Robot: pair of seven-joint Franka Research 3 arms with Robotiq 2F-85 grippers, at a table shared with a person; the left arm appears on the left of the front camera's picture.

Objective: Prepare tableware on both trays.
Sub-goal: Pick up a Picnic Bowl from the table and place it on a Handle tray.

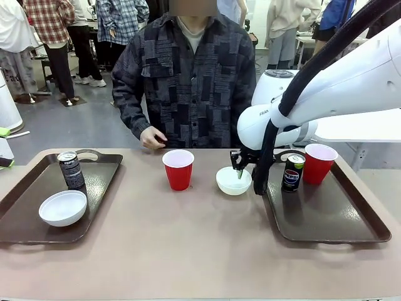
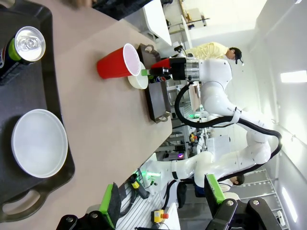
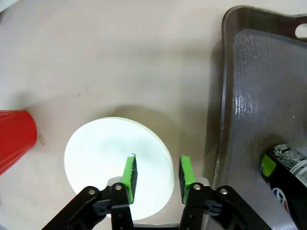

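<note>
My right gripper (image 1: pixel 239 170) reaches down onto the white bowl (image 1: pixel 232 182) standing on the bare table between the trays. In the right wrist view its green pads (image 3: pixel 129 173) sit on either side of that bowl's (image 3: pixel 105 153) near rim, closing on it. The right tray (image 1: pixel 326 219) carries a Pepsi can (image 1: pixel 292 172) and a red cup (image 1: pixel 319 163). On the left tray (image 1: pixel 25 213) are a black-green can (image 1: pixel 71 169) and a second white bowl (image 1: pixel 62 207). Another red cup (image 1: pixel 178 169) stands mid-table. My left gripper (image 2: pixel 162 191) hangs open away from the left tray's bowl (image 2: pixel 39 143).
A person stands at the far side with one hand (image 1: pixel 152 138) resting on the table edge behind the middle red cup. The right tray's rim (image 3: pixel 225 96) lies just beside the bowl about to be gripped. The near half of the table between the trays is bare.
</note>
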